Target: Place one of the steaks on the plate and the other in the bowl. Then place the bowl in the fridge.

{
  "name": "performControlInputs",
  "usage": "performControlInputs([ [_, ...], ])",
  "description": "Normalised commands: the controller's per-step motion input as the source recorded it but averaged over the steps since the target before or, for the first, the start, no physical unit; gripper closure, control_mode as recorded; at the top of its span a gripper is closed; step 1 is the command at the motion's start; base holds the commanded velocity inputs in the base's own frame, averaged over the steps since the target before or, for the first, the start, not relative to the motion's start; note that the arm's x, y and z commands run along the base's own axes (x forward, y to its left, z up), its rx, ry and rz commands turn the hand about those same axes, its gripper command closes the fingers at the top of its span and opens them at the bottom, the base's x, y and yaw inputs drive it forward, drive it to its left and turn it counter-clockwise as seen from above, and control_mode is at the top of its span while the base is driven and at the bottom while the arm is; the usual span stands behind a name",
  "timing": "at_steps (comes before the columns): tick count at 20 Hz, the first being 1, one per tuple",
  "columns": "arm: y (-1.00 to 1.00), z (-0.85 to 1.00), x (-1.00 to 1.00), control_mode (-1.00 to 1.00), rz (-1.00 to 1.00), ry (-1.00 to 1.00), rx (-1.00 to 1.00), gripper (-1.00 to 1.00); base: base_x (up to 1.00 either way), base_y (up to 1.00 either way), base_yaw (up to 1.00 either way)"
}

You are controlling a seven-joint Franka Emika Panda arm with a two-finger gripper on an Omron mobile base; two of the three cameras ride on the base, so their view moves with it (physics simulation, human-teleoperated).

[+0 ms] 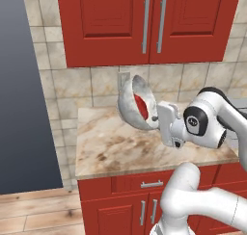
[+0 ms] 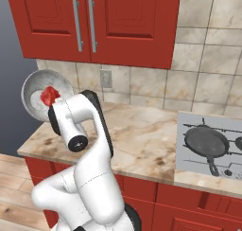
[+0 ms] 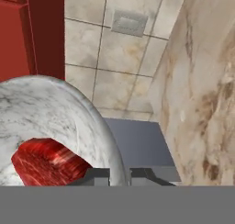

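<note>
Arm bent, forearm level, end effector (image 1: 157,117) pinching the rim of the tipped bowl (image 1: 129,106) with a steak (image 1: 141,106) inside, held above the marbled desk (image 1: 111,147) near its back edge, below red cabinets (image 1: 144,22), before a tiled wall (image 1: 72,82).

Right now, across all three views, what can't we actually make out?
- Plate and second steak: not seen, so placement unconfirmed.
- Fridge: a flat grey panel at the left base view's left edge, cut off; door state unreadable.
- Steak in the tilted bowl: whether it is slipping, unclear.
</note>
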Motion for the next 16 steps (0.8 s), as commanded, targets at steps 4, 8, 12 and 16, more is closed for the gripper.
performControlInputs([
  [4, -0.7, 0.79, -0.11, -1.0, 0.0, 0.65, -0.13, 1.0, 0.0, 0.0, 0.0],
  [8, -0.38, 0.88, -0.22, -1.0, 0.0, 0.67, -0.17, 1.0, 0.0, 0.0, 0.0],
  [12, -0.28, 0.91, -0.51, -1.0, 0.0, 0.52, -0.27, 1.0, 0.0, 0.0, 0.0],
  [16, -0.47, 0.64, -0.58, -1.0, 0.0, 0.35, -0.3, 1.0, 0.0, 0.0, 0.0],
])
